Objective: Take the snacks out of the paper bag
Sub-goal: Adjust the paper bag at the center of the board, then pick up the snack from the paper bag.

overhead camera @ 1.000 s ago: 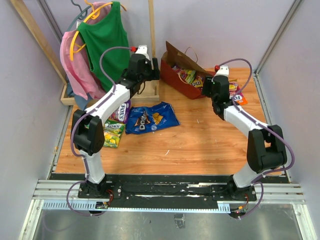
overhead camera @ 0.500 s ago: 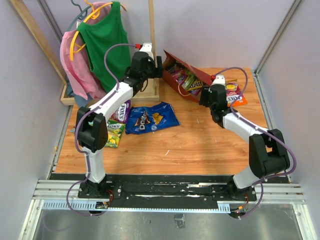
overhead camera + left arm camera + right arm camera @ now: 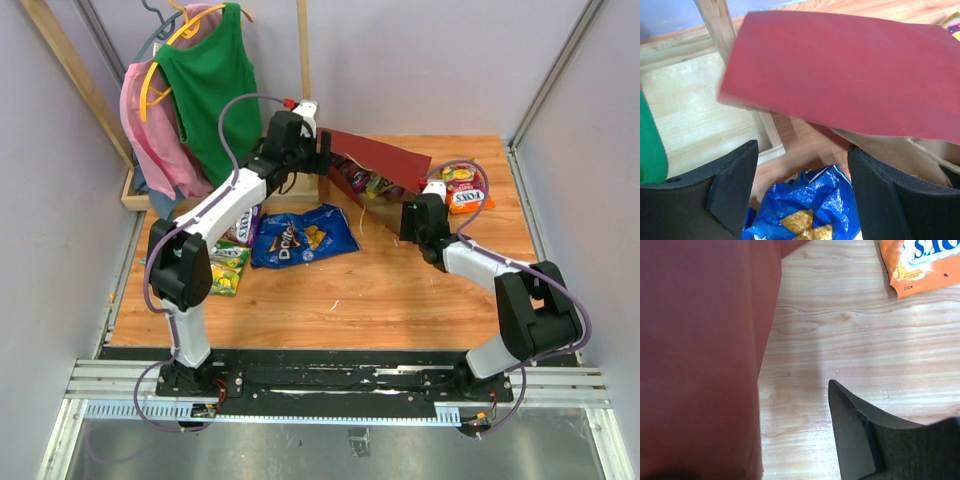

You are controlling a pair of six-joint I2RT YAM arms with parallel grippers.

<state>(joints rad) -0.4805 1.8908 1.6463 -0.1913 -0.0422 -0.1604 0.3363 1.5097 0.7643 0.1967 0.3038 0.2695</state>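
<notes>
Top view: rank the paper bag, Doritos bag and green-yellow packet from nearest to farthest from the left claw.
From the left claw:
1. paper bag, right beside it, on its right.
2. Doritos bag, nearer the bases, mid-left.
3. green-yellow packet, farther left, beyond the Doritos bag.

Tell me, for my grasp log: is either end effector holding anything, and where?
Left end effector open, nothing held. Right end effector: cannot tell; the paper bag hides one finger.

Red paper bag (image 3: 385, 160), tilted, far side of table (image 3: 390, 290); snack packets (image 3: 368, 185) showing inside it; blue Doritos bag (image 3: 303, 235) nearby.
</notes>
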